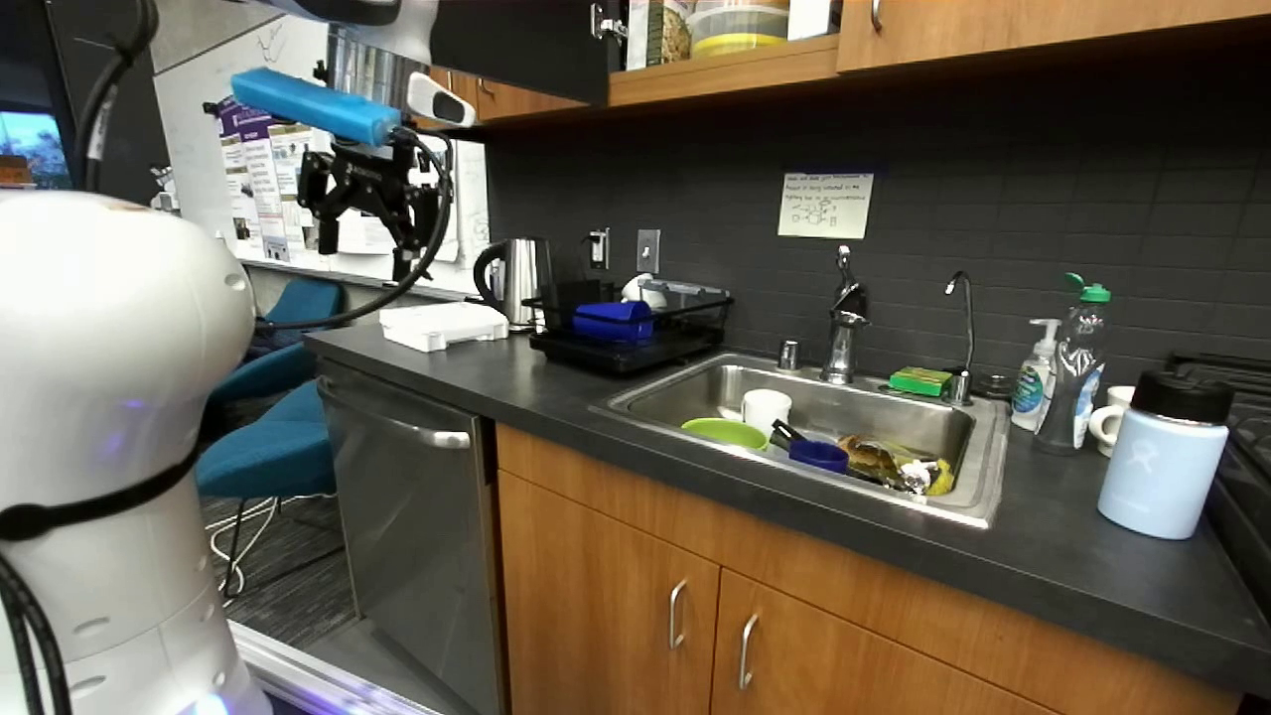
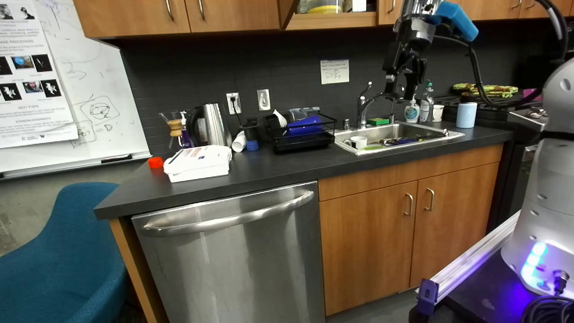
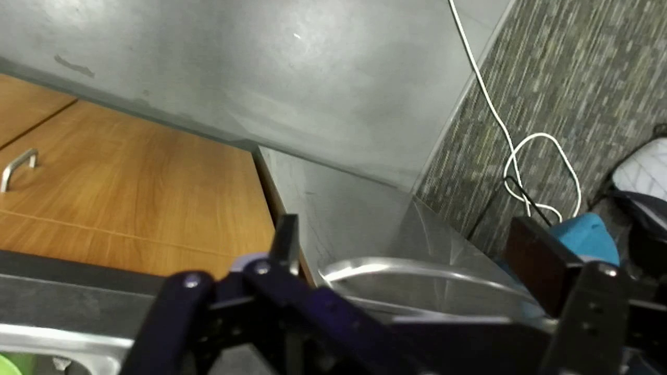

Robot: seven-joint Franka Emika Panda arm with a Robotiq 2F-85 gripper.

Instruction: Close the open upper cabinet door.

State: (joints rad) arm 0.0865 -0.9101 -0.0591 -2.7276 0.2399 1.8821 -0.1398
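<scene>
The upper cabinet door stands open, swung out from its hinge. In an exterior view its visible face looks nearly black, and the frame's top edge cuts it off. In an exterior view it shows as a narrow brown strip beside the open shelf. Its handle is not visible. My gripper is open, empty and pointing down, below the door's bottom edge level and apart from it. It also shows in an exterior view, right of the door. In the wrist view the open fingers frame the dishwasher handle; the door is out of view.
The open cabinet holds food containers. Closed upper doors flank it. Below are the counter, dish rack, kettle, white box, faucet and sink. A dishwasher stands under the counter.
</scene>
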